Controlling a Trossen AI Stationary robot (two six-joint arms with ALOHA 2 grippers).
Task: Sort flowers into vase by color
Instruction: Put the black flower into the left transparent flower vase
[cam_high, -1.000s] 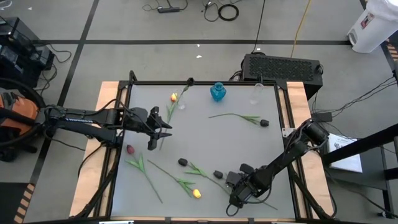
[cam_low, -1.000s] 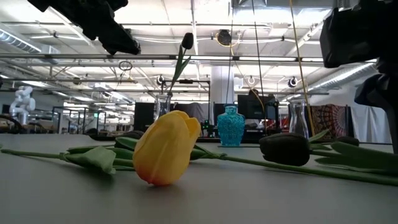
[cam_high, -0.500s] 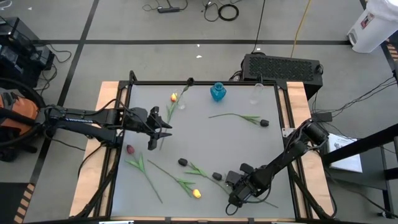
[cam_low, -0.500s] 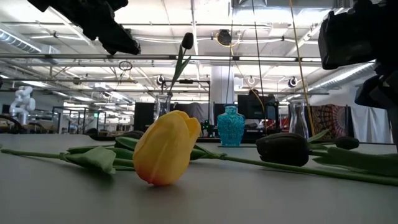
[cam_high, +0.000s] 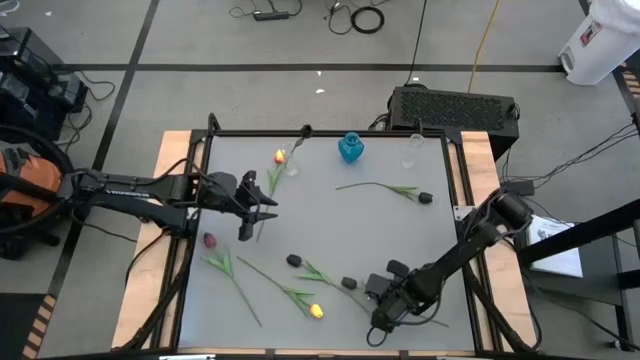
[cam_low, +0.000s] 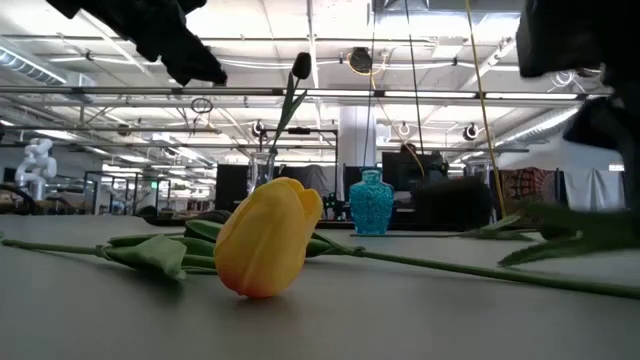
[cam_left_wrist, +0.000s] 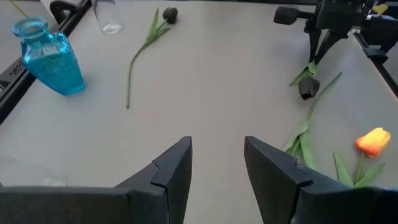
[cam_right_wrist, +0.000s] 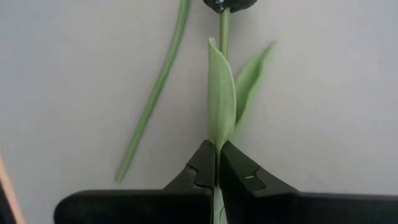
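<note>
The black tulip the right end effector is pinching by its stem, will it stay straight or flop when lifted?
The black tulip will probably droop: its stem is long and thin, and the right end effector grips it far from its lower end. It looks light, so the shut jaws should hold. The stem may twist between the fingers.

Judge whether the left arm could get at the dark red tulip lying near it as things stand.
Probably yes. The left end effector is open and empty, just beyond the dark red tulip, with nothing between them. The right end effector is busy, shut on a black tulip.

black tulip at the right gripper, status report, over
Right gripper shut on black tulip stem. Left gripper open, waiting mid-table. Nothing in the way.
</note>
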